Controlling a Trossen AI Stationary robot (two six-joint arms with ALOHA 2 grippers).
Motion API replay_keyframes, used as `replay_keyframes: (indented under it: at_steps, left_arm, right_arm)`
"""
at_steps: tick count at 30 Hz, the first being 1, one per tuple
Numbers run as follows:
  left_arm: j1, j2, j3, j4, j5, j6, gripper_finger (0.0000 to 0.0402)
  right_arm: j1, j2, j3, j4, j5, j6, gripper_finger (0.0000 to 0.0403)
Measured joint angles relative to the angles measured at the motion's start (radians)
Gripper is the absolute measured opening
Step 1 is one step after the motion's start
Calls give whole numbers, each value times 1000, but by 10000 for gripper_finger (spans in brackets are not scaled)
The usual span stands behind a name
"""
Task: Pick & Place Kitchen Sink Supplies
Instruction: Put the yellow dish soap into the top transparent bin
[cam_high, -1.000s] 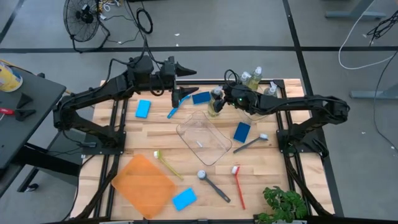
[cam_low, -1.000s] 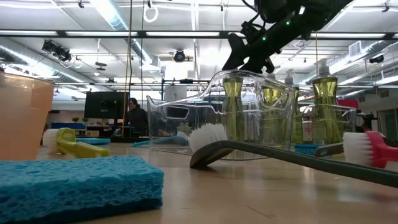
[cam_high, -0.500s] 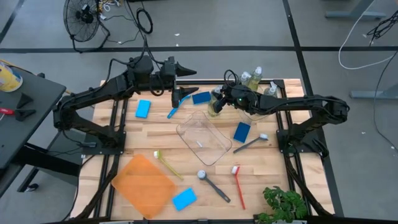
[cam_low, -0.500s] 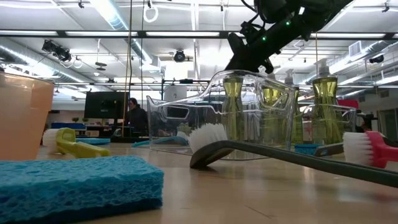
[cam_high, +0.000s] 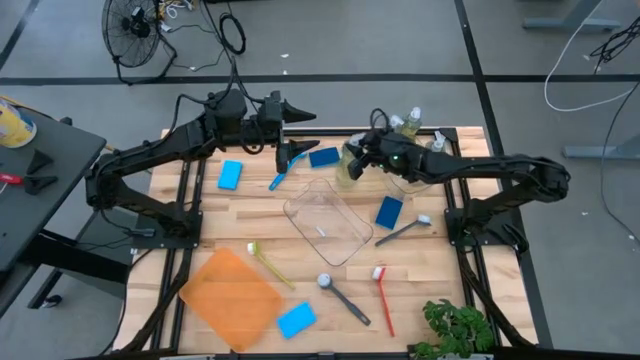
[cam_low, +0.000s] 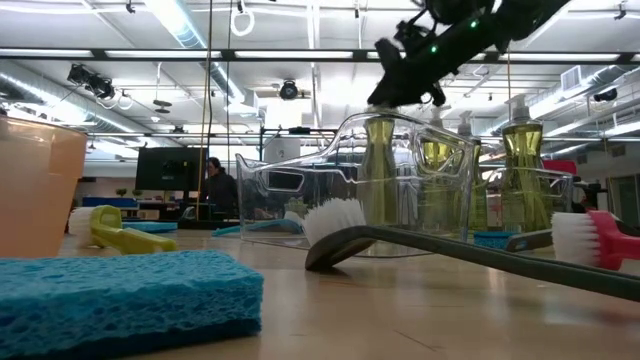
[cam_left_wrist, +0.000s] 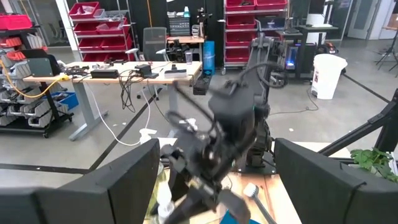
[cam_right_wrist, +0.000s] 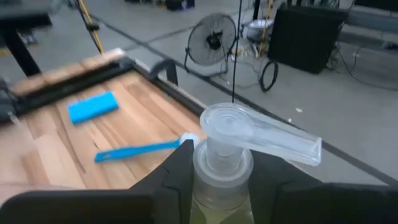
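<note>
Soap bottle (cam_right_wrist: 224, 168): far centre of surface, beside clear tub (cam_high: 327, 220). Right gripper (cam_high: 352, 160) clamped on its neck; lift straight, keep upright. Left gripper (cam_high: 300, 117) wide open, empty, far-left.

Clear tub (cam_high: 327, 221), orange tray (cam_high: 231, 297), leafy plant (cam_high: 457, 327)

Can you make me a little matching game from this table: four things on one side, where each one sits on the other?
Things:
1. soap bottle
2. orange tray
3. red brush
4. left gripper

Places:
A. near corner of the table on the left arm's side
B. open, up over the far edge
C. between the right gripper's fingers
D. lying at the near edge by the green plant

Pairs: 1-C, 2-A, 3-D, 4-B
</note>
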Motion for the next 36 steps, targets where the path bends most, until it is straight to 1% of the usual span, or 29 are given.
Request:
replay_keyframes:
  at_steps: [11, 19, 25, 32, 36]
  left_arm:
    - [0, 0, 0, 0, 0, 0, 319]
    - [0, 0, 0, 2, 0, 0, 319]
    - [0, 0, 0, 5, 0, -2, 319]
    - [0, 0, 0, 6, 0, -12, 319]
    - [0, 0, 0, 6, 0, -57, 319]
  right_arm:
    - [1, -231, 2, -53, 4, 27, 102]
    - [17, -393, 2, -229, 15, 13, 102]
    - [60, -461, 2, -331, 93, 37, 102]
    - [119, -519, 3, -343, 173, 38, 102]
    - [153, -547, 4, -383, 225, 38, 102]
